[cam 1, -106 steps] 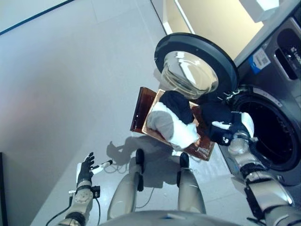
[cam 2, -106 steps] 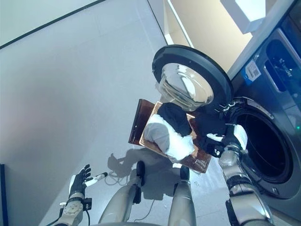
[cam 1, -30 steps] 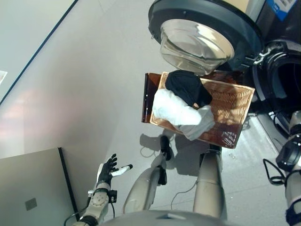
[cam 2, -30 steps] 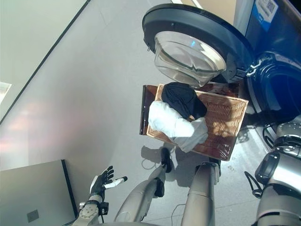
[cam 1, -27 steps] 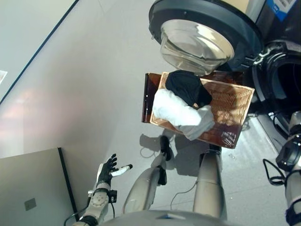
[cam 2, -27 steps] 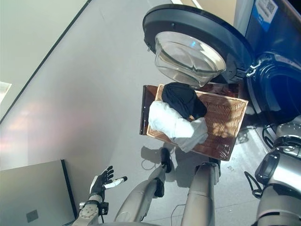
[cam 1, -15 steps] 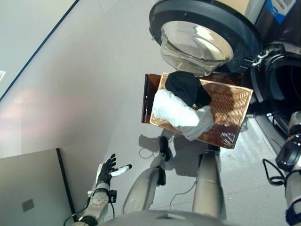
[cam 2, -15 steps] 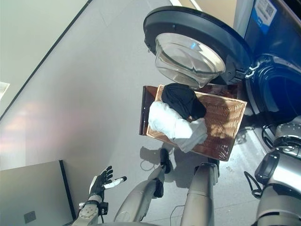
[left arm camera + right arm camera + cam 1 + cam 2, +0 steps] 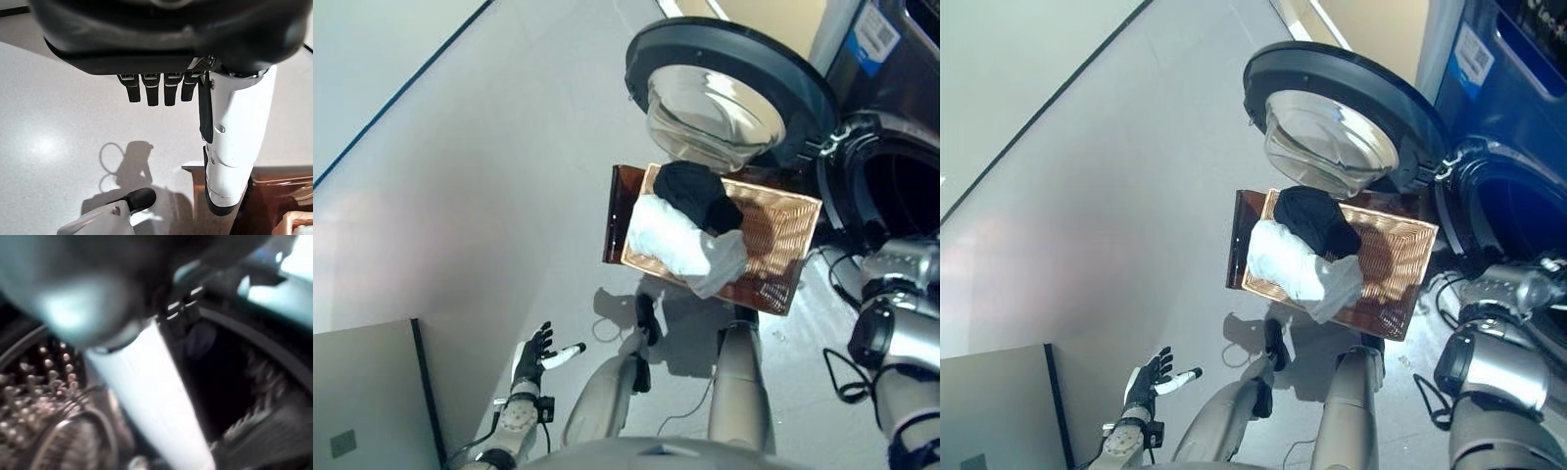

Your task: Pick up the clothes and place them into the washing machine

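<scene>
Clothes: a white piece and a black piece are heaped in the basket, which sits just beside the washer under its open door. We'd guess they're soft, light and floppy, so pinch a raised fold on top. The white one's long axis runs diagonally, one end draped over the basket's near rim. Our left robot hand hangs spread and empty, well apart from the basket. Right robot hand is at the drum mouth; its fingers are spread.
</scene>
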Controlling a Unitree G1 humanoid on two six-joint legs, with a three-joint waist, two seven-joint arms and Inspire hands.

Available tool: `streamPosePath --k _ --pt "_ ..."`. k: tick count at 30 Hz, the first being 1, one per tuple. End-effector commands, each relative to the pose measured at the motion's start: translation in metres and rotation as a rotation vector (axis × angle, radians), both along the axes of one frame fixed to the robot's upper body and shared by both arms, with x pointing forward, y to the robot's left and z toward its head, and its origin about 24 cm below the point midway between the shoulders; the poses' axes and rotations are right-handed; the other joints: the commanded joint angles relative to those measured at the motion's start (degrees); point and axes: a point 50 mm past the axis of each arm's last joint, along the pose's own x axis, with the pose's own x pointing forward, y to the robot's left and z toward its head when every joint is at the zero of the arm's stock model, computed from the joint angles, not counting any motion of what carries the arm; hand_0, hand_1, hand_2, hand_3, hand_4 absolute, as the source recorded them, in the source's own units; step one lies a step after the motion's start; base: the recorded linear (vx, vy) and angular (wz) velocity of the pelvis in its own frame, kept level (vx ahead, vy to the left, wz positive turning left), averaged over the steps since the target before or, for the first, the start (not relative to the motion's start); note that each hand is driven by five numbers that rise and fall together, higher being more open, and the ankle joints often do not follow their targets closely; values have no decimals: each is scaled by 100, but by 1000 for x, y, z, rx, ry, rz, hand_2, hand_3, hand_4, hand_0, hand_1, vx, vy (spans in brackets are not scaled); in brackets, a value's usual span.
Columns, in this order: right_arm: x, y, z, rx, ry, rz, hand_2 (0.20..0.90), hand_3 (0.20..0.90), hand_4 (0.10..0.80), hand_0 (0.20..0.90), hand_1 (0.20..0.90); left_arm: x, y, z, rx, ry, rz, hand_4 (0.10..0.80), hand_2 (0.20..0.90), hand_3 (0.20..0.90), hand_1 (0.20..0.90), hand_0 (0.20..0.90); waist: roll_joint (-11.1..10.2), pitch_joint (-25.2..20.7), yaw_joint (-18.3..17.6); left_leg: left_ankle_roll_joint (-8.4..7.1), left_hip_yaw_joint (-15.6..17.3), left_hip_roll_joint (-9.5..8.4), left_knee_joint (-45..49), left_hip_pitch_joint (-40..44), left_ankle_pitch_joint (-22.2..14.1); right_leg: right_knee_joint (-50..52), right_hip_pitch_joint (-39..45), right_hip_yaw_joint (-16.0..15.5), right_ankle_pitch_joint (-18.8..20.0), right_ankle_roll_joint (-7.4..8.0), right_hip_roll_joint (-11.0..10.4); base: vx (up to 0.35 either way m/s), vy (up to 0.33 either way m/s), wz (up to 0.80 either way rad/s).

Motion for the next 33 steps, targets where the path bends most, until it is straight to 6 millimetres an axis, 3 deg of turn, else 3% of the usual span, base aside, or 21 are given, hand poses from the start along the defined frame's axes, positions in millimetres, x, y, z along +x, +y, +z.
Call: streamPosePath --k 1,11,14,17,26,33 --pt "-5 -7 7 -178 164 44 900 900 800 900 900 -20 52 0 153 59 165 800 900 900 900 900 -184 -398 79 -1 64 -202 446 -272 -468 -1556 513 -98 883 -268 30 1 28 -11" --pt "3 32 -41 -428 561 437 900 900 800 900 900 -25 77 7 207 45 219 800 900 900 900 900 -522 -382 33 27 80 -153 464 30 -543 -2059 1098 -170 1048 -208 54 10 -5 -5" --pt "6 41 -46 -493 615 503 900 900 800 900 900 -26 80 8 210 43 228 800 900 900 900 900 -593 -369 15 25 65 -138 455 80 -544 -2119 1184 -188 1069 -205 70 14 -21 -1" --pt "15 69 -55 -704 747 695 900 900 800 900 900 -26 84 9 215 36 243 800 900 900 900 900 -739 -352 -28 24 31 -98 447 142 -535 -2186 1299 -228 1091 -206 107 25 -44 2" --pt "26 118 -58 -1043 777 982 900 900 800 900 900 -24 81 10 190 13 233 800 900 900 900 900 -932 -410 -48 33 -45 -51 432 221 -536 -2267 1446 -309 1095 -188 148 30 -32 5" --pt "32 136 -55 -1153 754 1084 900 900 800 900 900 -18 80 13 180 -20 225 800 900 900 900 900 -969 -423 7 45 -60 -46 428 217 -540 -2300 1457 -340 1097 -176 150 5 -1 1"
